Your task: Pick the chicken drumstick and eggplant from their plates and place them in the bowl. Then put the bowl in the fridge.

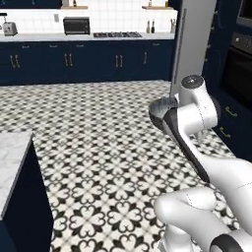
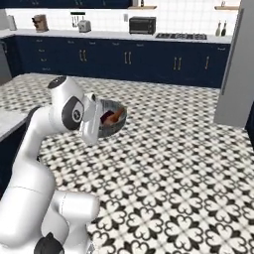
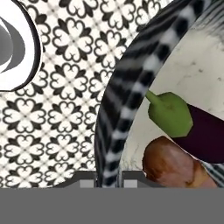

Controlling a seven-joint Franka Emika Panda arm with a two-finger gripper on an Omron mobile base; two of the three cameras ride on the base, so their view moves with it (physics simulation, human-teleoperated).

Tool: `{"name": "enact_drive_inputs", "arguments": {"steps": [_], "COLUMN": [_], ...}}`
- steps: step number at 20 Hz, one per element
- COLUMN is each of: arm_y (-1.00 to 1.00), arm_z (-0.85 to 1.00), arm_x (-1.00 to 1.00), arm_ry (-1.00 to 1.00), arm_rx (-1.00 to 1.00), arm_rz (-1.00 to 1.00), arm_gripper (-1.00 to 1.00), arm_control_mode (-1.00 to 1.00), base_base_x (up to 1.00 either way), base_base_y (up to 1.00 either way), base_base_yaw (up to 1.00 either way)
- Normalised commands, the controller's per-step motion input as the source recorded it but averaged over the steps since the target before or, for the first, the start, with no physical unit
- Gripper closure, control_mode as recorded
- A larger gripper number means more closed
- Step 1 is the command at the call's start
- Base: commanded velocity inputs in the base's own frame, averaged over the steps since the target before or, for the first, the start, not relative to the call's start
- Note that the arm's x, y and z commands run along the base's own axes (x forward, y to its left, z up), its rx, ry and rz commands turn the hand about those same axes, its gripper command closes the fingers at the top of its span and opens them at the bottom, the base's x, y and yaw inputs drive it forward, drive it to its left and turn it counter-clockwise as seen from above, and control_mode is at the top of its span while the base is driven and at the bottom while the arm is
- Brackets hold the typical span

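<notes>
Drumstick (image 3: 173,166) and eggplant (image 3: 192,127) in held bowl (image 3: 131,105); fridge (image 1: 193,44) beyond.

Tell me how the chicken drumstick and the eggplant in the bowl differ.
The chicken drumstick is reddish-brown all over; the eggplant is dark purple with a green stem cap. In the hand view the drumstick lies nearer the camera, the eggplant beyond it. Both rest inside the bowl, touching.

The white arm (image 1: 197,147) rises from the lower right and bends over the patterned floor (image 1: 98,147). Just left of its wrist, the dark grey bowl (image 1: 161,111) hangs in the air, apparently held at the rim. Behind stands the grey fridge (image 1: 193,39), beside navy cabinets (image 1: 88,61).
</notes>
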Motion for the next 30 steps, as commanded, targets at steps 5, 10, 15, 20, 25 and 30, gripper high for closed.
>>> {"name": "enact_drive_inputs", "arguments": {"steps": [5,10,15,20,25,30], "arm_y": [0.00,0.00,0.00,0.00,0.00,0.00], "arm_z": [0.00,0.00,0.00,0.00,0.00,0.00], "arm_x": [0.00,0.00,0.00,0.00,0.00,0.00], "arm_ry": [0.00,0.00,0.00,0.00,0.00,0.00], "arm_rx": [0.00,0.00,0.00,0.00,0.00,0.00], "arm_rz": [0.00,0.00,0.00,0.00,0.00,0.00], "arm_gripper": [1.00,1.00,1.00,1.00,1.00,1.00], "arm_control_mode": [1.00,1.00,1.00,1.00,1.00,1.00], "base_base_x": [1.00,1.00,1.00,1.00,1.00,1.00], "base_base_y": [-0.13,0.10,0.18,0.39,0.40,0.42], "base_base_yaw": [0.16,-0.03,-0.13,-0.20,-0.18,-0.16]}}
